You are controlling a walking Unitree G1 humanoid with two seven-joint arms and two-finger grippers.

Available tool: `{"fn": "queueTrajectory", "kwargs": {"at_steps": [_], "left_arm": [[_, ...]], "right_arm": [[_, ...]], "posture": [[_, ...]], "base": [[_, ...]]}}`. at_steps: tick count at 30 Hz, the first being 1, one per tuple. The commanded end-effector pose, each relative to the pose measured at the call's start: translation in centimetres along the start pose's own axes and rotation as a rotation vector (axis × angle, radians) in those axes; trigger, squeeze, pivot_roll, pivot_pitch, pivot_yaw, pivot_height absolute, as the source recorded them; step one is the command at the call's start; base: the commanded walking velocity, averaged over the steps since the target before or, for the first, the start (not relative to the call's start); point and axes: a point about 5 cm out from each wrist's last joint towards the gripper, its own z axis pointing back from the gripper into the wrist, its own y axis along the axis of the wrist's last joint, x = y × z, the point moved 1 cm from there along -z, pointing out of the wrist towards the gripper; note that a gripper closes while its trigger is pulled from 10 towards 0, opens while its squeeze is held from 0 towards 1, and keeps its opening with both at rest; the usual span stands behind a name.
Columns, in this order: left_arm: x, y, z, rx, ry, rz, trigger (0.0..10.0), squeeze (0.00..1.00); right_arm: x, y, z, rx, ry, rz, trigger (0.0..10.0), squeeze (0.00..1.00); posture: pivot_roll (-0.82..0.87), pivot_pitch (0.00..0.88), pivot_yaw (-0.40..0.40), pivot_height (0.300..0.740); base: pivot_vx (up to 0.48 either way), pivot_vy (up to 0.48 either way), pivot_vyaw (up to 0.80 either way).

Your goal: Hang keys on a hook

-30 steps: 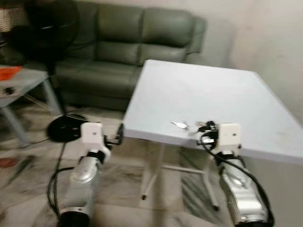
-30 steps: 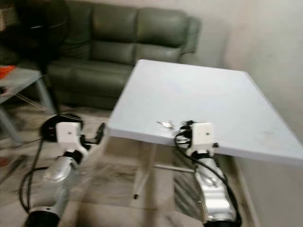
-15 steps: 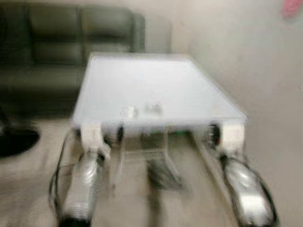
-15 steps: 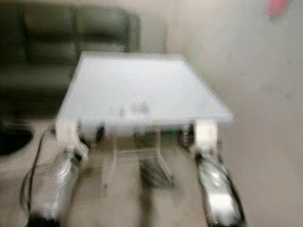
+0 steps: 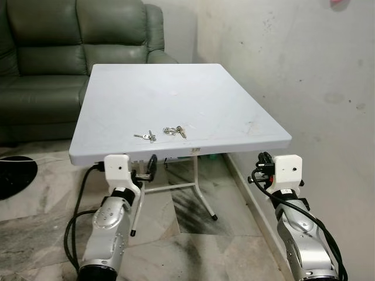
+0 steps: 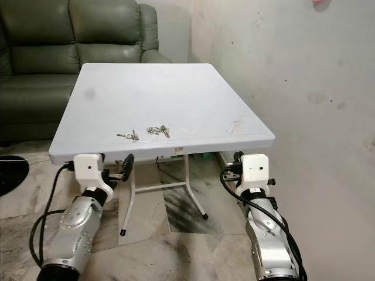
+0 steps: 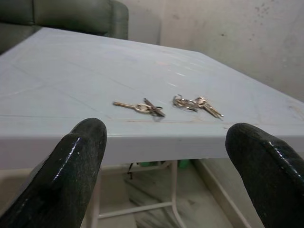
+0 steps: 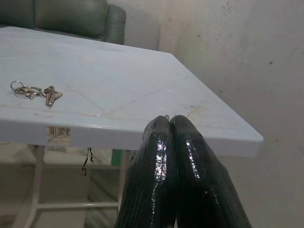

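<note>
Two bunches of keys lie on the white table [image 5: 176, 93] near its front edge, one bunch [image 5: 145, 136] to the left of the other [image 5: 174, 130]. My left gripper [image 7: 166, 161] is open and empty, held just above and in front of the table edge. Both bunches, the left [image 7: 140, 107] and the right [image 7: 197, 103], lie beyond its fingers [image 5: 152, 166]. My right gripper [image 8: 169, 122] is shut with something thin and shiny at its fingertips, beside the table's front right corner [image 5: 287, 140]. A pink object [image 5: 340, 3] sits high on the wall; I cannot tell what it is.
A green sofa [image 5: 70, 52] stands behind the table on the left. A plain wall [image 5: 304, 76] runs along the right, close to the table and my right arm [image 5: 302, 234]. A black round base [image 5: 14, 175] rests on the marble floor [image 5: 193, 252] at the left.
The whole view has swung to the right and sharpened, so the camera moved. The table and wall are now in front instead of the sofa. The keys lie where they were.
</note>
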Motion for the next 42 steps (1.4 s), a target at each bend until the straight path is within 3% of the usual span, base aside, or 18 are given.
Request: {"fn": "queueTrajectory", "kwargs": {"at_steps": [1,10,21,30,34,42], "left_arm": [[0.3,0.0,-0.1,-0.002,-0.02,-0.013,10.0,0.0],[1.0,0.8,-0.9,0.008,-0.091,-0.044,10.0,0.0],[1.3,1.1,-1.2,0.028,-0.042,0.009,10.0,0.0],[0.3,0.9,-1.3,0.012,0.005,-0.025,10.0,0.0],[-0.9,1.3,-1.7,0.002,0.035,-0.04,10.0,0.0],[-0.7,1.1,-1.7,-0.011,0.028,-0.044,10.0,0.0]], "right_arm": [[0.6,0.2,0.1,-0.002,-0.03,0.007,10.0,0.0],[0.5,-0.1,-0.1,-0.033,-0.023,-0.002,10.0,0.0],[-0.1,-0.1,-0.1,-0.035,-0.03,-0.011,10.0,0.0],[-0.1,0.0,-0.3,-0.03,-0.041,-0.012,10.0,0.0],[-0.3,-0.1,-0.5,-0.028,-0.045,-0.015,10.0,0.0],[-0.2,-0.3,-0.4,-0.037,-0.046,-0.015,10.0,0.0]], "posture": [[0.01,0.027,-0.087,0.74],[0.02,0.063,-0.081,0.74],[0.01,0.059,-0.067,0.74],[0.01,0.023,-0.052,0.74],[0.01,0.009,-0.043,0.74],[0.02,0.005,-0.046,0.74]], "base": [[0.0,0.0,0.0],[0.0,0.0,-0.46],[0.0,0.0,-0.72],[0.0,0.0,-0.73],[0.0,-0.341,-0.73],[0.0,-0.219,-0.73]]}}
